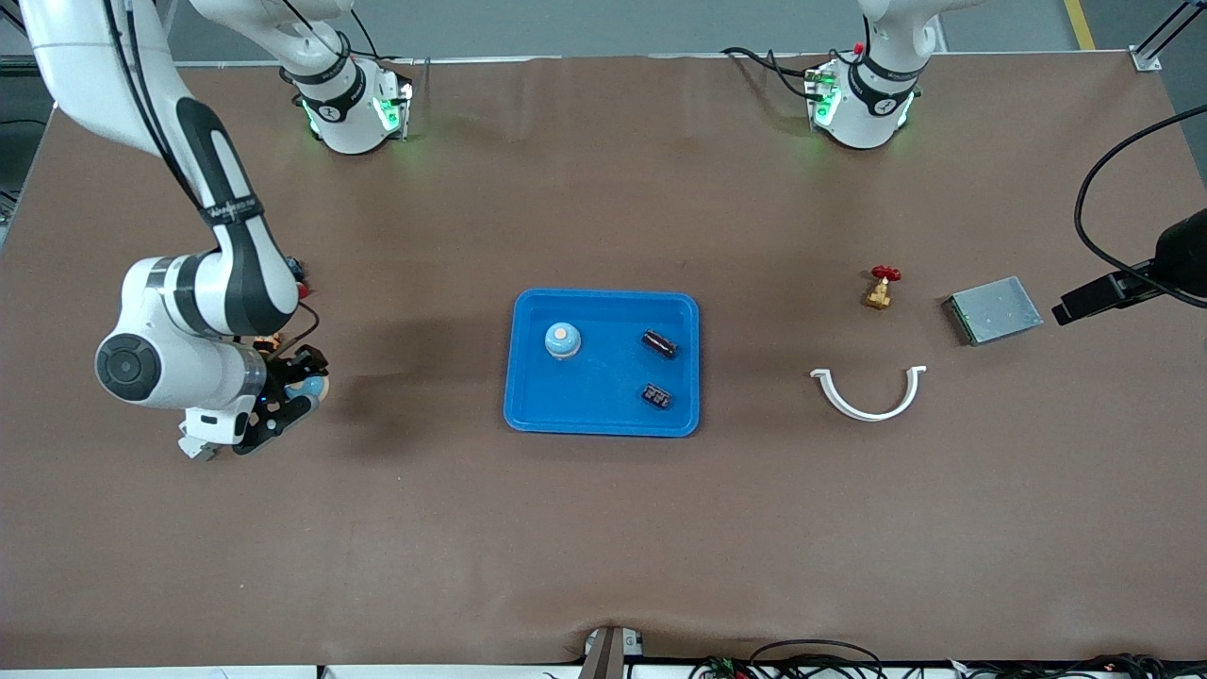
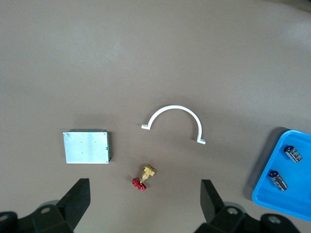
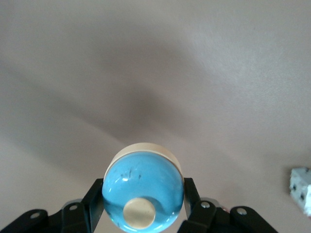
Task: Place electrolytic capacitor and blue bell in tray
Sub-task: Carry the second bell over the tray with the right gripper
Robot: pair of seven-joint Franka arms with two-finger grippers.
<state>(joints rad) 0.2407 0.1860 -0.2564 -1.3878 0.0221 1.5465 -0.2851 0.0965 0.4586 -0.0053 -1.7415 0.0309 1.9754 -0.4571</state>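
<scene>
red-handled brass valve, white half-ring clamp, grey metal box

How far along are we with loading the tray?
Done: one blue bell and two capacitors already lie in the tray. In hand: the right gripper is shut on a second bell, above the table toward the right arm's end. Left: carrying it to the tray. The left gripper waits, open.

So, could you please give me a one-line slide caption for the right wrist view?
Right end effector shut on a blue bell, held above the bare brown table.
</scene>
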